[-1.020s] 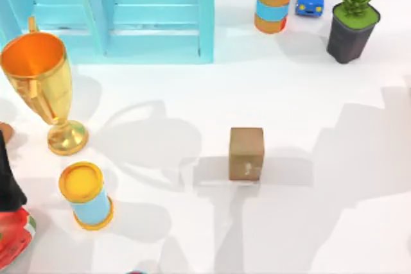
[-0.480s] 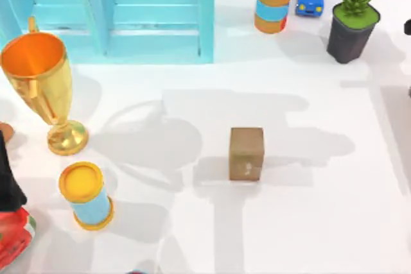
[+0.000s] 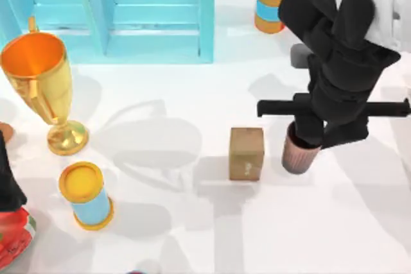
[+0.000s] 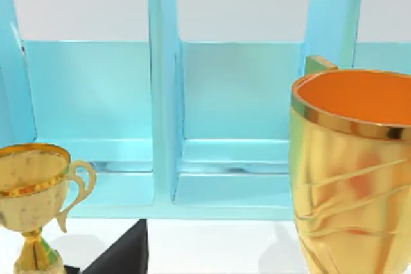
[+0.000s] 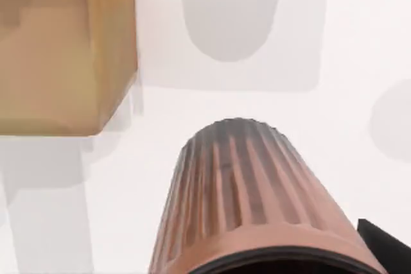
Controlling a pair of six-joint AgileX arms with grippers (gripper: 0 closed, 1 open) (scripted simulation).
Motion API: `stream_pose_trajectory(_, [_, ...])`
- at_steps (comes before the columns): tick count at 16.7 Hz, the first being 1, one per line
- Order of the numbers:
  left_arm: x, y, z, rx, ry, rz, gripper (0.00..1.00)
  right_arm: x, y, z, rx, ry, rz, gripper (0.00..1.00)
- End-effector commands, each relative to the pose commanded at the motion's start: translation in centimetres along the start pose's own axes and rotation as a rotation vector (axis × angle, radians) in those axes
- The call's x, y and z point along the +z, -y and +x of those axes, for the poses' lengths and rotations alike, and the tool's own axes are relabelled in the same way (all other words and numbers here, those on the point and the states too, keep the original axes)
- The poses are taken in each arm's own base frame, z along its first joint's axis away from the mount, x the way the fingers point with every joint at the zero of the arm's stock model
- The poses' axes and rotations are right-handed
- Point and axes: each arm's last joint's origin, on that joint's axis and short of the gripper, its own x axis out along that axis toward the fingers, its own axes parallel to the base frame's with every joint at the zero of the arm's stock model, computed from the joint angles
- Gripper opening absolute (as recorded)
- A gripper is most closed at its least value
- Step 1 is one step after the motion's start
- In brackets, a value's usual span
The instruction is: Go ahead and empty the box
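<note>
The right tool [image 3: 307,134] hangs over a ribbed reddish-brown plastic bin [image 3: 298,152] and grips it. The bin stands just beside the brown cardboard box [image 3: 246,153], at the box's 3 o'clock, mid-surface [image 3: 192,235]. To do this step well, keep the bin upright and close to the box.

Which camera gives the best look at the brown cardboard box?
The top view: the whole brown cardboard box sits on the table beside a ribbed bin under the right arm. The right wrist view shows part of the box, cut off at the frame edge. The left wrist view faces a cyan shelf.
</note>
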Motion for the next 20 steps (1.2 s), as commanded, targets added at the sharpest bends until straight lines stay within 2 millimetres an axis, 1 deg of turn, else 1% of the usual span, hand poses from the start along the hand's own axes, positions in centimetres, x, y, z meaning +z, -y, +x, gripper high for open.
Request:
stream_pose_trajectory(2, [0.0,0.0,0.0,0.0,0.0,0.0,1.0,-2.2,-1.1,1.2,-0.018,-0.012,0.013,0.0])
stream_pose_trajectory(4, [0.0,0.0,0.0,0.0,0.0,0.0,1.0,-3.6,-1.3,2.0,-0.033,-0.019,0.026,0.0])
stream_pose_trajectory(5, [0.0,0.0,0.0,0.0,0.0,0.0,1.0,-4.0,-1.4,2.2,-0.036,-0.021,0.029,0.0])
stream_pose_trajectory(11, [0.0,0.0,0.0,0.0,0.0,0.0,1.0,-4.0,-1.3,2.6,-0.042,-0.031,0.035,0.0])
stream_pose_trajectory(20, [0.0,0.0,0.0,0.0,0.0,0.0,1.0,-4.2,-1.7,5.9,-0.038,-0.024,0.032,0.0])
